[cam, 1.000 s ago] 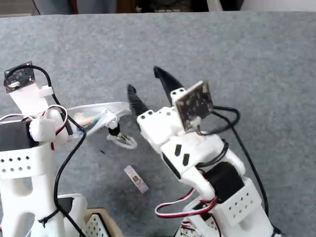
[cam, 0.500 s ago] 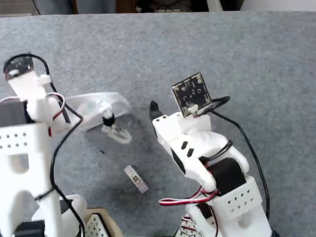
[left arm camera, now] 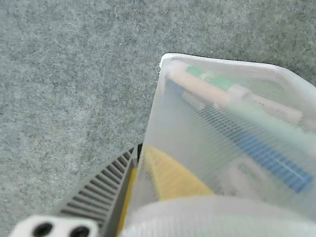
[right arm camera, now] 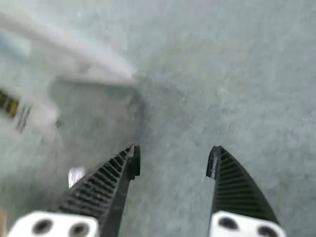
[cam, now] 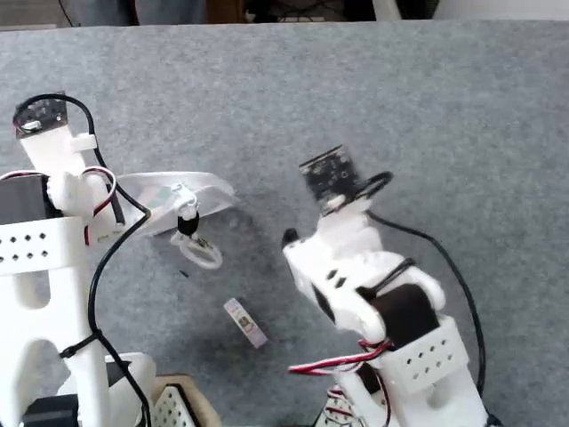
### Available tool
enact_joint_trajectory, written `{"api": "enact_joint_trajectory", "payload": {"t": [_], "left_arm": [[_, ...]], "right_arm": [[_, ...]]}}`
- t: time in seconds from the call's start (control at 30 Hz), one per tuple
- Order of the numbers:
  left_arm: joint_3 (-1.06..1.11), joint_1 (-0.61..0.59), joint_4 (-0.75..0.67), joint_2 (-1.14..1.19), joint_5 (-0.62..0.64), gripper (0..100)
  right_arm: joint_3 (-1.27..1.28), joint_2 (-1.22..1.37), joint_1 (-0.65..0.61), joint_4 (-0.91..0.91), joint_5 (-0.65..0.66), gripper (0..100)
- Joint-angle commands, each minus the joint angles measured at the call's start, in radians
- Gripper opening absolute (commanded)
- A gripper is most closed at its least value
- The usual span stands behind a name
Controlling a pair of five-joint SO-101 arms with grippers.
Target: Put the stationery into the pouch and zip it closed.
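Left side: your left end effector point(left arm camera: 143, 160) had the pouch point(left arm camera: 232, 148) pinched at one end. One ribbed finger point(left arm camera: 106, 190) showed beside the mesh wall. The other was hidden behind it, so the grip looked closed on the pouch rather than being plainly seen.

High view: the pouch point(cam: 182, 197) sat by the left arm, left of centre over the grey worktop point(cam: 400, 107), seemingly lifted a little off it.

Through the mesh you had a tan-and-green pen point(left arm camera: 207, 89), a blue strip point(left arm camera: 269, 155) and a yellow piece point(left arm camera: 170, 175). A white zip ran along one edge.

A white cord loop point(cam: 200, 252) hung from the pouch end nearest the right arm.

A small pale block point(cam: 245, 322) lay loose on the worktop, nearer the arm bases and apart from the pouch.

Right side: your right end effector point(right arm camera: 174, 155) was spread wide and held nothing. Its fingers pointed down at the worktop, near the pouch's end but not touching it.
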Motion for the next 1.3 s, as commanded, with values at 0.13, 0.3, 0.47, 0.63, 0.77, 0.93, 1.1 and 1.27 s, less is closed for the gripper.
{"api": "enact_joint_trajectory", "payload": {"t": [0.13,0.3,0.47,0.63,0.77,0.93,1.1,1.27], "left_arm": [[0.071,-0.051,0.014,0.117,-0.006,3],[0.053,-0.101,0.014,0.117,-0.006,3],[0.053,-0.101,0.014,0.117,-0.005,3],[0.053,-0.102,0.014,0.117,-0.005,3],[0.051,-0.102,0.014,0.117,-0.005,3],[0.051,-0.102,0.014,0.117,-0.003,3],[0.051,-0.102,0.009,0.117,-0.003,3],[0.051,-0.102,0.009,0.117,-0.003,3]], "right_arm": [[0.171,0.002,-0.18,-0.054,0.011,22.6],[0.234,0.176,-0.252,-0.15,0.012,22.6],[0.242,0.426,-0.308,-0.315,0.006,22.6],[0.24,0.598,-0.361,-0.456,0.005,22.6],[0.237,0.687,-0.42,-0.526,0.005,22.6],[0.236,0.75,-0.428,-0.578,0.005,22.6],[0.225,0.702,-0.43,-0.569,0.005,22.6],[0.22,0.53,-0.431,-0.46,0.005,22.6]]}}
